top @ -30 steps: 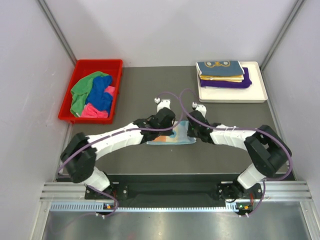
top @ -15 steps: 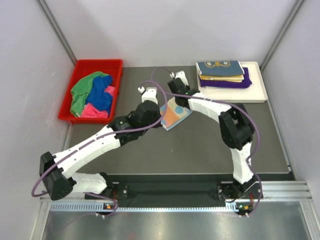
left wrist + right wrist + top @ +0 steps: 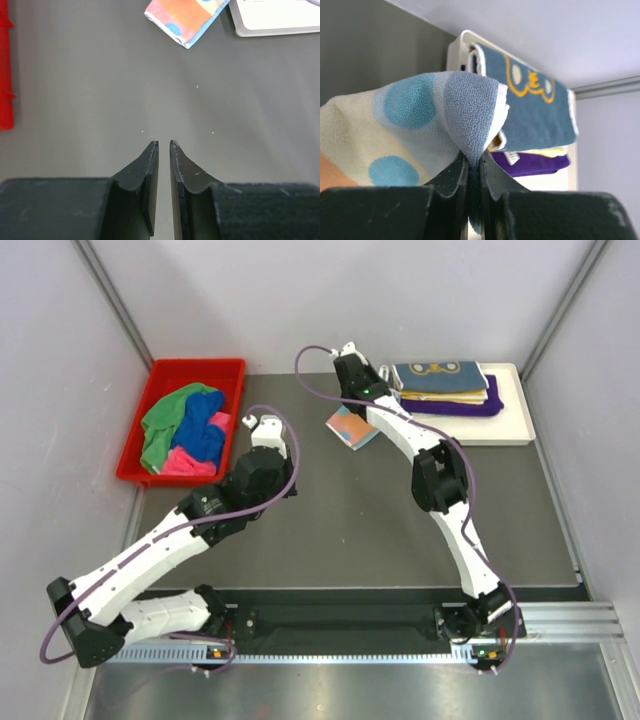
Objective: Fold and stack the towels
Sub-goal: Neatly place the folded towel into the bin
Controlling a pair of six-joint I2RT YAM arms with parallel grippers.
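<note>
Folded stack (image 3: pixel 441 387) on tray (image 3: pixel 512 431), 1 o'clock. Dotted towel (image 3: pixel 351 428) pinched in right gripper (image 3: pixel 474 164) beside it. Left gripper (image 3: pixel 163 145) clenched, empty. Crumpled towels (image 3: pixel 185 430) waiting in bin (image 3: pixel 197 365), 11 o'clock.

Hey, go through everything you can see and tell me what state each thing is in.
Dotted towel: folded, held by one edge.
Right pincer: shut on the dotted towel.
Left pincer: shut, empty.
Stack: three folded towels, navy on top, on the tray.
Bin towels: crumpled, not folded.

Bin (image 3: pixel 200 364) left, tray (image 3: pixel 513 412) right, towel (image 3: pixel 350 428) between
</note>
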